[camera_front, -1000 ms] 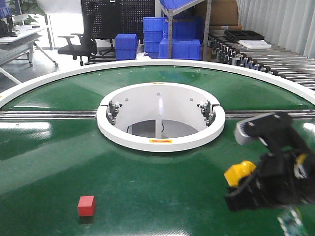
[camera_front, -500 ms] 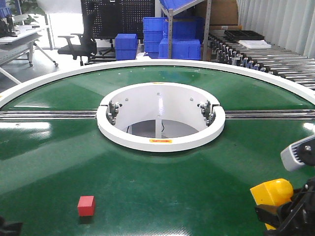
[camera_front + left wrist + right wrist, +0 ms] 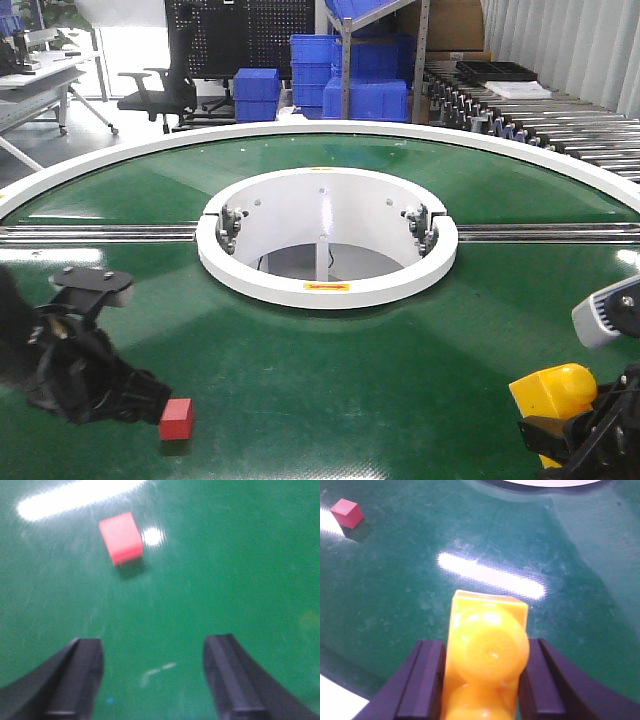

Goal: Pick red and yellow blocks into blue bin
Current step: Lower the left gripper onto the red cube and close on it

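Observation:
The red cube sits on the green table surface at the front left; it also shows in the left wrist view and small in the right wrist view. My left gripper is open and empty, just left of the cube; in its wrist view the cube lies ahead of the spread jaws. My right gripper at the front right is shut on the yellow studded brick, which fills the gap between its jaws above the table. The blue bin for the task is not in view.
A white ring surrounds a round opening in the middle of the table. A metal rail crosses the table. Blue crates, an office chair and a roller conveyor stand beyond the table's white rim.
My left arm has come into view from the front left and now stands beside the red cube. My right gripper with the yellow brick moved right and slightly up earlier, then stayed still.

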Robot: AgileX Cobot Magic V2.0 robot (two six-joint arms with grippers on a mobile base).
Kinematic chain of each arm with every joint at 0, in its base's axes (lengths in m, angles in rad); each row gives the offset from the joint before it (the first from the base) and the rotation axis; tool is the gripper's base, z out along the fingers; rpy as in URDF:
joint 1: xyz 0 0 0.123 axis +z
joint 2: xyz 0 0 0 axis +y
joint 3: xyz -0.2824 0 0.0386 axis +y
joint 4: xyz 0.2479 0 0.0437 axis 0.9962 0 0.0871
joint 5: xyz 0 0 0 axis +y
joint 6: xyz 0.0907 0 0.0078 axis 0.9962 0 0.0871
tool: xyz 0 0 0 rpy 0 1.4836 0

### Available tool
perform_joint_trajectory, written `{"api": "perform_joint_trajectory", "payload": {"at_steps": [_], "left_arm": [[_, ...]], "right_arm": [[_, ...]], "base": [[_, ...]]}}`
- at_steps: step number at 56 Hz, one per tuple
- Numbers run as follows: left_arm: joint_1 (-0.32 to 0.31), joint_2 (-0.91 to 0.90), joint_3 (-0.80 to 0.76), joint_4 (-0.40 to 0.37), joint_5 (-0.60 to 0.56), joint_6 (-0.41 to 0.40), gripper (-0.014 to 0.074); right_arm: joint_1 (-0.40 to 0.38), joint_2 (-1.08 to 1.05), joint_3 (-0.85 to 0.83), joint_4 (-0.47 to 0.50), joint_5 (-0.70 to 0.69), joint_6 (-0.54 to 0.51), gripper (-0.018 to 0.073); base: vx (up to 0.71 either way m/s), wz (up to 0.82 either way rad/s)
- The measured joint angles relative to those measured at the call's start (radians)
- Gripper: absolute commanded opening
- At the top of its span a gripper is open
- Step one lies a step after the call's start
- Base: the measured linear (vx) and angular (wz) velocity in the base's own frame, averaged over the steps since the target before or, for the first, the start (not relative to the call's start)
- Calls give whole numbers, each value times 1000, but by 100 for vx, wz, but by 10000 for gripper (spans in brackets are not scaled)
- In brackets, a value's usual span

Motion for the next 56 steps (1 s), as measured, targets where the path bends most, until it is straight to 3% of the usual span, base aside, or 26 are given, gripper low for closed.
{"api": "perform_joint_trajectory", "payload": {"at_steps": [29,43,56], "left_arm": [[0,445,-356,6,33,-32,613],[0,524,-417,85,33,-130,601],[0,557,-420,99,24,-157,557]], "right_arm": [[0,0,0,0,7,0,307],[0,0,0,0,7,0,307],[0,0,0,0,8,0,307]], "base": [[0,0],[0,0],[0,0]]}}
